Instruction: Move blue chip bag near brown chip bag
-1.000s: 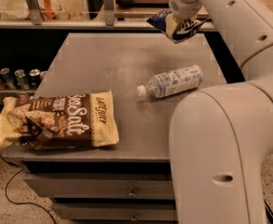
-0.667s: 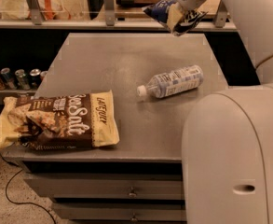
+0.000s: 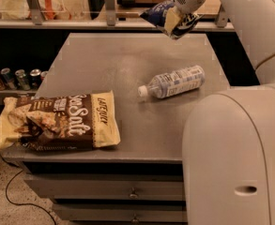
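The brown chip bag lies flat at the front left corner of the grey table, partly over the left edge. My gripper is above the table's far right edge and is shut on the blue chip bag, a small navy bag with white patches held clear of the tabletop. The blue bag is far from the brown bag, across the table's diagonal.
A clear plastic bottle with a pale label lies on its side at the table's right middle, cap pointing left. Several drink cans stand on a low shelf to the left. My white arm fills the right foreground.
My gripper has lifted the blue chip bag a little higher and shifted it slightly left above the far edge. The brown bag and the bottle have not moved.
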`<state>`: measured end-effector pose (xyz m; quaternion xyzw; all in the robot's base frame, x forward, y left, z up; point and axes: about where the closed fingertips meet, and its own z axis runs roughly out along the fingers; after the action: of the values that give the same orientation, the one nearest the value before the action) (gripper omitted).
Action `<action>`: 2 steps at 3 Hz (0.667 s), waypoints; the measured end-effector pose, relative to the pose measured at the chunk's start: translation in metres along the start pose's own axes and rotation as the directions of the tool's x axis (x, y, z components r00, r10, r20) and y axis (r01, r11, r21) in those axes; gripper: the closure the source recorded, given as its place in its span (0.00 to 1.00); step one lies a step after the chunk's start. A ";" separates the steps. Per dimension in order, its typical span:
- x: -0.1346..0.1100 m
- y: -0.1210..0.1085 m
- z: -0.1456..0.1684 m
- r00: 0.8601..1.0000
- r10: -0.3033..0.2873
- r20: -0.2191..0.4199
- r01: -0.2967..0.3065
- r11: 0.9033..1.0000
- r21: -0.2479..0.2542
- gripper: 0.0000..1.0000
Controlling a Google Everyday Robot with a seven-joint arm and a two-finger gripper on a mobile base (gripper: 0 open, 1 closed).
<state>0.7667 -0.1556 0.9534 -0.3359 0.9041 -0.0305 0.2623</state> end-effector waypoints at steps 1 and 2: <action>-0.003 0.020 -0.020 0.993 -0.112 0.040 0.112 0.994 -0.014 1.00; -0.004 0.072 -0.064 0.950 -0.293 0.107 0.298 0.954 -0.038 1.00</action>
<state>0.6947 -0.1054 0.9933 -0.4755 0.8299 -0.0281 0.2905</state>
